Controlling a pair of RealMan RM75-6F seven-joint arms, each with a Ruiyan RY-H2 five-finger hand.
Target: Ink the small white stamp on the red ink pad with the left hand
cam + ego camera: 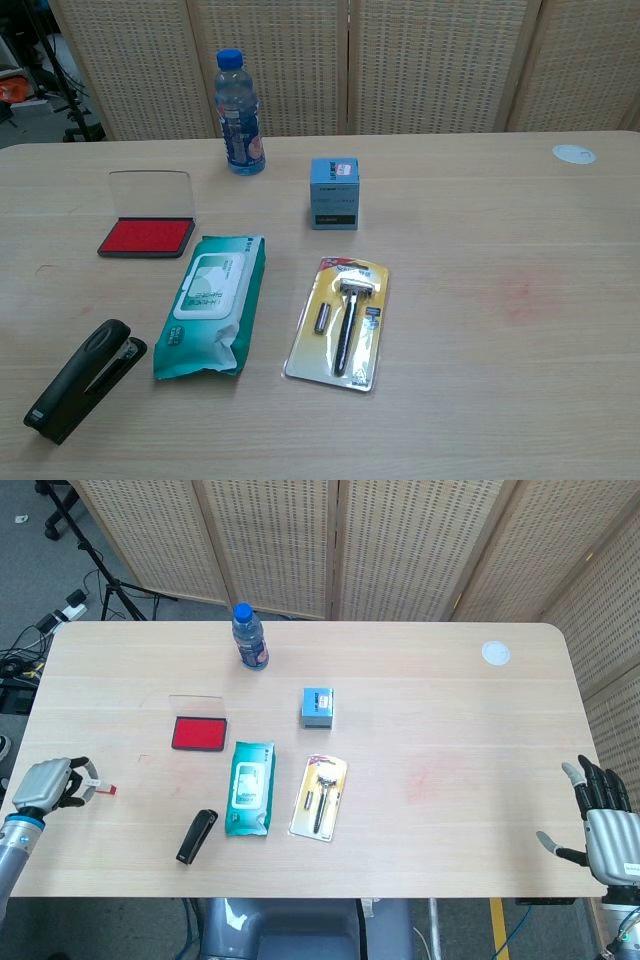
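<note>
Ink pad [199,733] left of wipes pack [249,787]; stapler [196,836] in front.

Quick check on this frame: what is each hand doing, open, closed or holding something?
Left hand: holds the small white stamp at the table's left edge.
Right hand: open, fingers spread, holding nothing.

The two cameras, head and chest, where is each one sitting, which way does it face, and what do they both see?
Head view: high above the near edge, looking down on the whole table; left hand holding the stamp and right hand show at the near corners.
Chest view: low at the near edge, looking across toward the screens; no hand shows.
Shared: ink pad, bottle, wipes, stapler, razor pack.
</note>
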